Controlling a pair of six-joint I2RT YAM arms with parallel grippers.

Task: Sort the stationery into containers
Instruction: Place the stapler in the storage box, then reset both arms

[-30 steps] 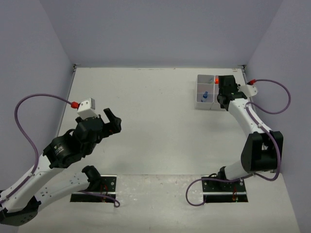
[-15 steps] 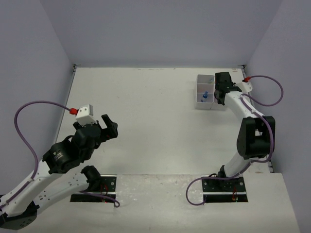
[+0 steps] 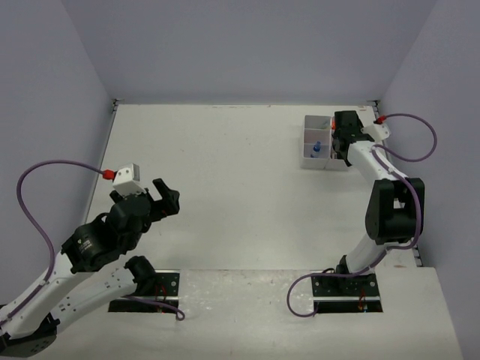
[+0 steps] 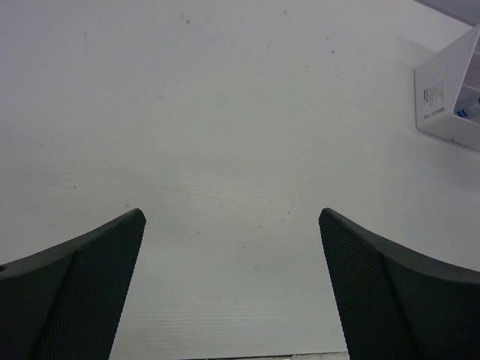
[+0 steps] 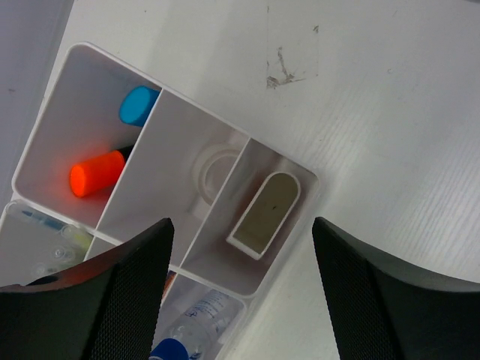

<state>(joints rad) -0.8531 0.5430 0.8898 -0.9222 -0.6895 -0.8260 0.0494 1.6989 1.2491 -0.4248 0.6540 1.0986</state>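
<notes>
Organiser box (image 3: 306, 142) far right on table (image 3: 225, 172), highlighters (image 5: 96, 175) inside

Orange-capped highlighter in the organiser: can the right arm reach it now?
Probably yes. The right end effector hangs open above the organiser, and the orange-capped highlighter lies uncovered in a corner compartment, though its walls stand close.

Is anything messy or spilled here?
Nothing really. The highlighters and tape roll sit inside the box, and nothing shows spilled outside it. Only a small dark scuff marks the table beside the box.
</notes>
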